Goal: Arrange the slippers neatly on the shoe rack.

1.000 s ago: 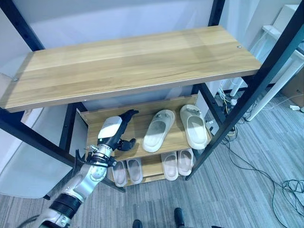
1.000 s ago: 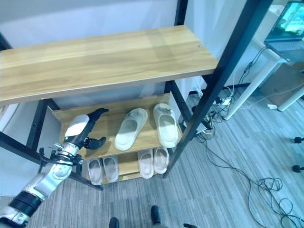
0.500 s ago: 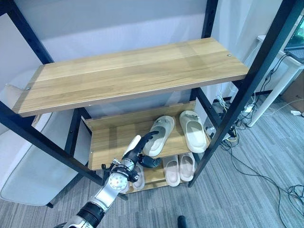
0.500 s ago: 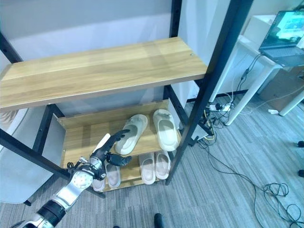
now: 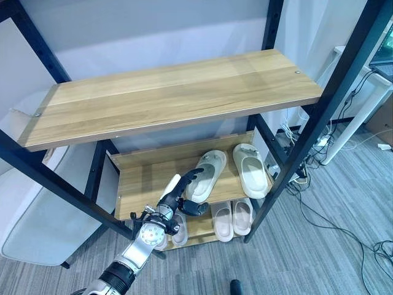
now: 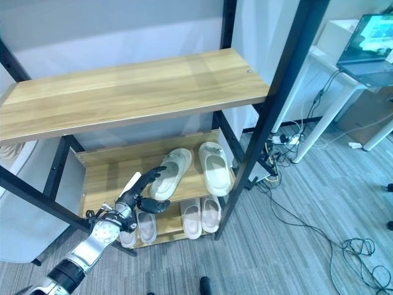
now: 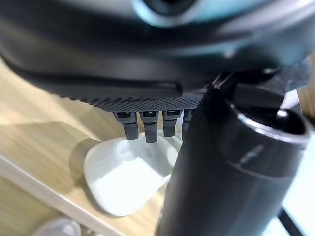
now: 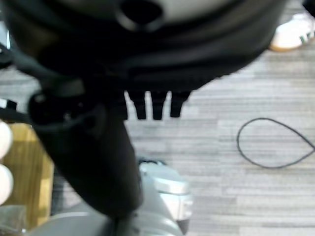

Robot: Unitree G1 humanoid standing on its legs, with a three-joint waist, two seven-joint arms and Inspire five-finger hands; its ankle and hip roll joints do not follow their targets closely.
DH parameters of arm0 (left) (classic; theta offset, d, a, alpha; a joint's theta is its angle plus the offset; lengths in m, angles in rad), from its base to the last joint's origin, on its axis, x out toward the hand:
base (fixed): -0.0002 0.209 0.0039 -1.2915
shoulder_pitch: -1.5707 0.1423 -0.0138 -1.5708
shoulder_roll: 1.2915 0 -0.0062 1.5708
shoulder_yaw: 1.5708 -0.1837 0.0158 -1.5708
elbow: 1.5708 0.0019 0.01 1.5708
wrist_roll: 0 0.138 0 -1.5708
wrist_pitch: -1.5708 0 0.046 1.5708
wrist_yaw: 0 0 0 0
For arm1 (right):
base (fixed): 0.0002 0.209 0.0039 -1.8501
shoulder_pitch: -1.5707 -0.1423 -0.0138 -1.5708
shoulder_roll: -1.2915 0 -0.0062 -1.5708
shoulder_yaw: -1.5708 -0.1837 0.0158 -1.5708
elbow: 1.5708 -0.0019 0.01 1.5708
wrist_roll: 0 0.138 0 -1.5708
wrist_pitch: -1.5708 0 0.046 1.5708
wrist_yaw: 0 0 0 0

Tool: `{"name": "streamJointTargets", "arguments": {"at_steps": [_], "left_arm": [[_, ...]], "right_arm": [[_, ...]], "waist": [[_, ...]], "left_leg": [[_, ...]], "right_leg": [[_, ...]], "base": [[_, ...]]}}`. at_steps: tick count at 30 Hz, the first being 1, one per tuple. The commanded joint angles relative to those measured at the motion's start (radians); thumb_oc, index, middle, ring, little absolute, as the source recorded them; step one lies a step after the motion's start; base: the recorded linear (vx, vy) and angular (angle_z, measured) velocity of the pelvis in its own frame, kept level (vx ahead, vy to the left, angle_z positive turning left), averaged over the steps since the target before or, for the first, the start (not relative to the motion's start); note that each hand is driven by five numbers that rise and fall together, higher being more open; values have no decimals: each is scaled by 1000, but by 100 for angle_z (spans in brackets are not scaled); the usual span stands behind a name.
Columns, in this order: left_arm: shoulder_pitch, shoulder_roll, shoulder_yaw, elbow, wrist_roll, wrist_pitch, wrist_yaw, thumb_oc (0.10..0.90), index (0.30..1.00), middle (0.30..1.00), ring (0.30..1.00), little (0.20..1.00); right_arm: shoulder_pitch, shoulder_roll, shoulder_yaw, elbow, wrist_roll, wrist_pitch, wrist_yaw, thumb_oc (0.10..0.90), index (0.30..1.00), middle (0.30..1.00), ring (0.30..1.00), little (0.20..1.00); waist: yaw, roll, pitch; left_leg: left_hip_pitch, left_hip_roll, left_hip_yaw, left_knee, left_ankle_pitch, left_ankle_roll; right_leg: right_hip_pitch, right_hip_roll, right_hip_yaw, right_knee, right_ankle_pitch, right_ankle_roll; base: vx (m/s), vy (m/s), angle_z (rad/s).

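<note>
Two cream slippers lie on the shoe rack's middle shelf. The left slipper is turned askew, toe toward the back right, while the right slipper lies straight. My left hand is open at the shelf's front edge, its straight fingers reaching to the askew slipper's heel. I cannot tell whether the fingers touch it. My right hand hangs open over the grey floor.
The wide top shelf overhangs the middle one. Two pairs of pale slippers sit on the bottom shelf. Black posts frame the rack. Cables trail on the floor at right, beside a white desk with a laptop.
The camera has shifted since a second ago. My left hand has moved right along the middle shelf to the askew slipper's heel; in the last half second it barely moved.
</note>
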Motion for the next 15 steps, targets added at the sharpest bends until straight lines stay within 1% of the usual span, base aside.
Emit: {"name": "streamJointTargets", "arguments": {"at_steps": [1, 5, 8, 12, 15], "left_arm": [[-95, 33, 133, -162, -155, -87, -2, 800, 900, 900, 900, 900], [-92, 42, 153, -196, -166, -86, -10, 800, 900, 900, 900, 900], [-86, 38, 141, -164, -166, -73, -17, 800, 900, 900, 900, 900], [-72, 12, 118, -87, -237, -51, -45, 800, 900, 900, 900, 900], [-80, 16, 115, -42, -212, -46, -38, 800, 900, 900, 900, 900]], "right_arm": [[0, 42, -10, 25, 40, -1, 13, 800, 900, 900, 900, 900], [-7, 50, -7, 27, 46, 2, 22, 800, 900, 900, 900, 900], [-19, 51, 9, 23, 37, 6, 25, 800, 900, 900, 900, 900], [-26, 48, 16, 18, 35, 12, 26, 800, 900, 900, 900, 900], [-23, 47, 14, 20, 34, 15, 25, 800, 900, 900, 900, 900]], "waist": [[5, -76, 8], [14, -79, 7], [18, -82, 6], [17, -84, 7], [15, -87, 11]], "left_leg": [[-13, -38, -46, 2, -50, -12], [-8, -40, -50, 2, -53, -13], [-7, -39, -53, 2, -53, -13], [-10, -37, -56, 2, -49, -14], [-17, -36, -58, 2, -48, -13]], "right_leg": [[79, -23, -76, 13, -130, 67], [87, -23, -86, 13, -132, 64], [88, -23, -91, 13, -131, 64], [87, -24, -94, 13, -130, 63], [78, -25, -95, 13, -127, 65]], "base": [[11, 1, 5], [11, 0, 10], [14, -1, 9], [0, 0, 0], [0, 0, 0]]}}
